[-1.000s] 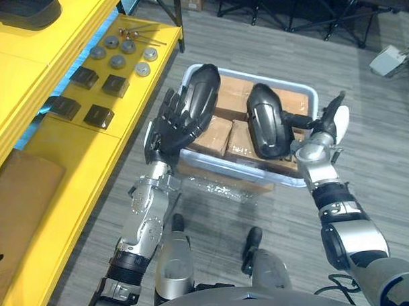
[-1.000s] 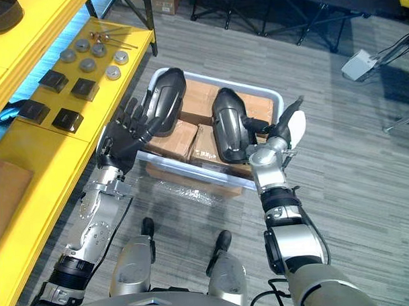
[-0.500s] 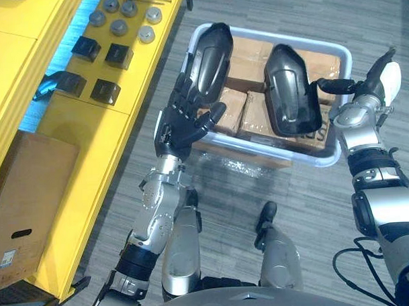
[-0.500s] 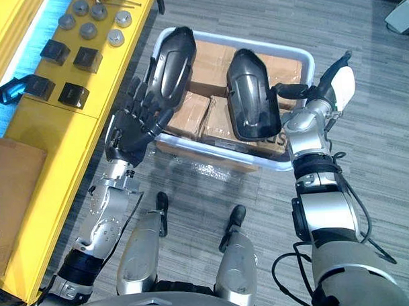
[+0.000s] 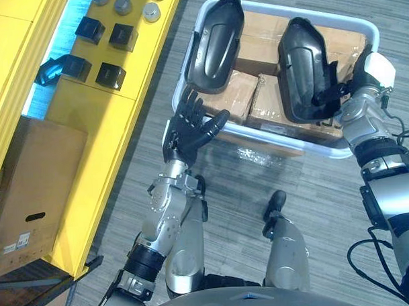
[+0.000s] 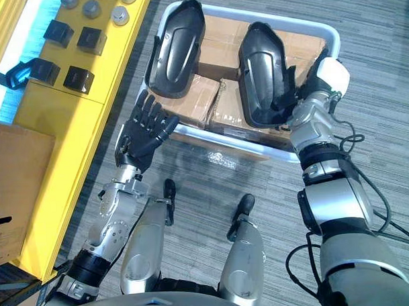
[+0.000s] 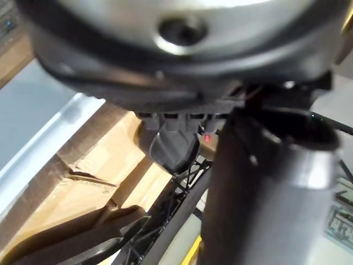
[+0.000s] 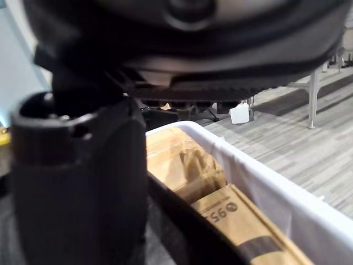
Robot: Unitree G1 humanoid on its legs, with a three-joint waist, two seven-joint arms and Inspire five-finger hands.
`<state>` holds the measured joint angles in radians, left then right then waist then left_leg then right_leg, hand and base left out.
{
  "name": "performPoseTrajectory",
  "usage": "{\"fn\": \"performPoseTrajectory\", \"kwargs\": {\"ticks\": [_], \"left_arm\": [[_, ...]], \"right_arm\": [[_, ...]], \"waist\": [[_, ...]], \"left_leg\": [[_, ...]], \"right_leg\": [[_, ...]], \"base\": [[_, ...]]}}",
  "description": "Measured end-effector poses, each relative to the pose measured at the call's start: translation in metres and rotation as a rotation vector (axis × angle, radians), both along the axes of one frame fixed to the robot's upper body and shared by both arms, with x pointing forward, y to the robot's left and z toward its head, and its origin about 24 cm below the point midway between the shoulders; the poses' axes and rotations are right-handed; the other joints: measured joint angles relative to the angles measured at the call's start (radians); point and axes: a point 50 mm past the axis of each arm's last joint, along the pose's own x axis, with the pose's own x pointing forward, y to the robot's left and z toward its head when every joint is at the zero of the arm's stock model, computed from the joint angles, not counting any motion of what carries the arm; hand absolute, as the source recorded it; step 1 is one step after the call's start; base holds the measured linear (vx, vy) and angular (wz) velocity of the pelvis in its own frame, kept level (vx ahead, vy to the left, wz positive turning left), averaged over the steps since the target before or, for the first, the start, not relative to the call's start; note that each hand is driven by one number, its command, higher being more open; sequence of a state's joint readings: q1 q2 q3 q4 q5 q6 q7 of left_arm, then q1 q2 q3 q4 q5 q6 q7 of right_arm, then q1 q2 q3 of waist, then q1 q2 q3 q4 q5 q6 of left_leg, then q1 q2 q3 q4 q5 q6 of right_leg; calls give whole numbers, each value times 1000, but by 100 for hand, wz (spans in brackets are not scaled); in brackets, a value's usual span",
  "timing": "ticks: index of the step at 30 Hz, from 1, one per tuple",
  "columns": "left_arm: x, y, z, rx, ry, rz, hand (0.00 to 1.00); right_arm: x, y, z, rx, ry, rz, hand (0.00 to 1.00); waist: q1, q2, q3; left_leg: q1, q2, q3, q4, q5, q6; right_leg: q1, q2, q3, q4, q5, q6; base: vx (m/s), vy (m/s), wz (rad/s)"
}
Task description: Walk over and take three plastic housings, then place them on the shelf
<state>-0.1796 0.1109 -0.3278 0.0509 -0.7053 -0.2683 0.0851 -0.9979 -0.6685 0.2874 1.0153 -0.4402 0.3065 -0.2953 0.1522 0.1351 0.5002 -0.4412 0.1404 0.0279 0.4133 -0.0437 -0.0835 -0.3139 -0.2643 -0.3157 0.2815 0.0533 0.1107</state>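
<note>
The left plastic housing (image 5: 214,45) and the right plastic housing (image 5: 302,65) are seen laid side by side on cardboard boxes (image 5: 240,101) in a white bin (image 5: 369,28).
The right plastic housing is reached at its right edge by the right hand (image 5: 360,100), its dark fingers spread open at that edge. The left plastic housing is laid over the bin's left rim. The left hand (image 5: 187,130) is held just in front of its near end, fingers straight and spread apart, with nothing grasped. To the left of the bin, a yellow shelf (image 5: 82,124) is seen, with dark square blocks (image 5: 111,76) and a cardboard carton (image 5: 37,179) set on it.
</note>
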Motion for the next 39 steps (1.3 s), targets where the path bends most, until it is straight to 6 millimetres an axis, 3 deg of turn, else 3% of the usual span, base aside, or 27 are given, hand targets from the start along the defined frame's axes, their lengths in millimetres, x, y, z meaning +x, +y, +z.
{"fn": "performPoseTrajectory", "kwargs": {"ticks": [4,10,18,33,39], "left_arm": [[0,-3,3,-21,-17,5,100],[2,-6,1,-30,-7,14,100],[1,-6,-5,-69,27,17,100],[-6,-6,-15,-88,67,27,100],[-12,-3,-18,-97,77,38,100]], "right_arm": [[-6,-15,-3,-42,107,-50,0],[-5,-11,-9,-108,189,-65,0],[-13,-24,-20,-94,245,-143,0],[-15,-23,-30,-95,168,-113,0],[-13,-11,-35,-90,88,-40,0]], "waist": [[6,2,-1],[11,6,-3],[30,39,-23],[27,50,-31],[5,50,-31]], "left_leg": [[1,-13,-15,-19,9,-10],[8,-22,-38,-53,21,-17],[19,-29,-50,-87,55,-16],[36,-29,-57,-97,60,-20],[54,-25,-43,-109,65,-20]], "right_leg": [[0,-13,-18,16,-15,-1],[2,-17,-36,17,-24,-9],[-1,-26,-52,43,-37,-9],[1,-31,-54,70,-59,-14],[4,-29,-44,70,-59,-14]], "base": [[-7,16,16],[-14,12,9],[23,2,6],[2,0,0],[11,12,-6]]}}
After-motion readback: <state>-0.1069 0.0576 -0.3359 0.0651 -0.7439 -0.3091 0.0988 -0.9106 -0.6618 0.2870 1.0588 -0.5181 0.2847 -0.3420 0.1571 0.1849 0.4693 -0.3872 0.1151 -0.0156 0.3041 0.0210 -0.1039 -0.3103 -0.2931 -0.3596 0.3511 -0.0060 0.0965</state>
